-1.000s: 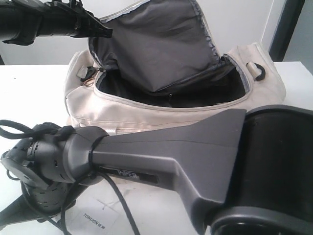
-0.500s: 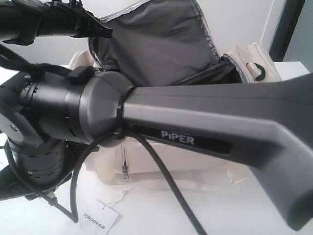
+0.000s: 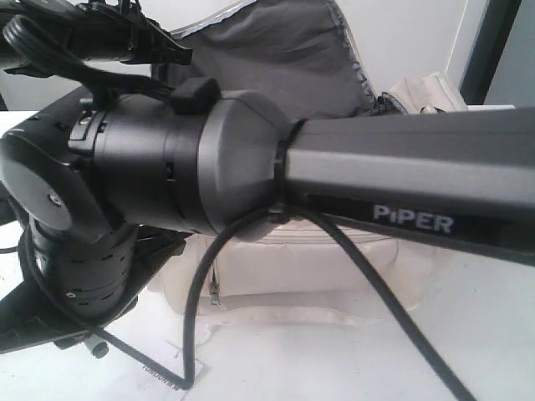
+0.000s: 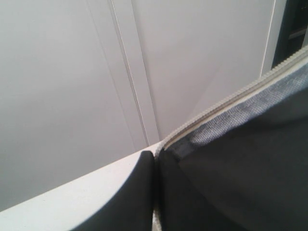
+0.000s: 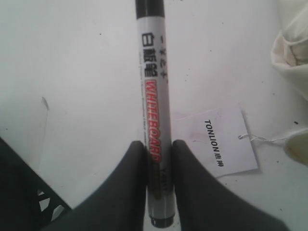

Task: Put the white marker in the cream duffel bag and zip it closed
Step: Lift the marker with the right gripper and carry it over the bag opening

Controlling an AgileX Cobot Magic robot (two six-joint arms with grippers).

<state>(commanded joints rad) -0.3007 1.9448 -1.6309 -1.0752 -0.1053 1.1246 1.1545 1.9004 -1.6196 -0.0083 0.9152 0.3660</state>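
White surface (image 5: 72, 72) spreads under everything, with a pale wall behind. The right end effector (image 5: 155, 144) pinches the white marker (image 5: 153, 86) by the lower part of its barrel, one dark finger (image 5: 130, 168) pressed on each side. The printed barrel runs straight out from the grip to a dark end. The marker is held over the surface and outside the cream duffel bag (image 3: 334, 267). Just beside the barrel lies a white paper hang tag (image 5: 219, 142) on a thin string. A cream corner of the bag shows at the edge of the right wrist view, apart from the marker. The left end effector (image 4: 155, 159) is closed on the edge of the bag's top flap (image 3: 284, 50) and holds it upright, so the grey lining and the pale zip teeth show. Both of its fingers (image 4: 137, 192) are seen. In the exterior view the right arm (image 3: 376, 175) crosses in front of the bag and hides its opening. A black cable (image 3: 368, 276) loops down from that arm.
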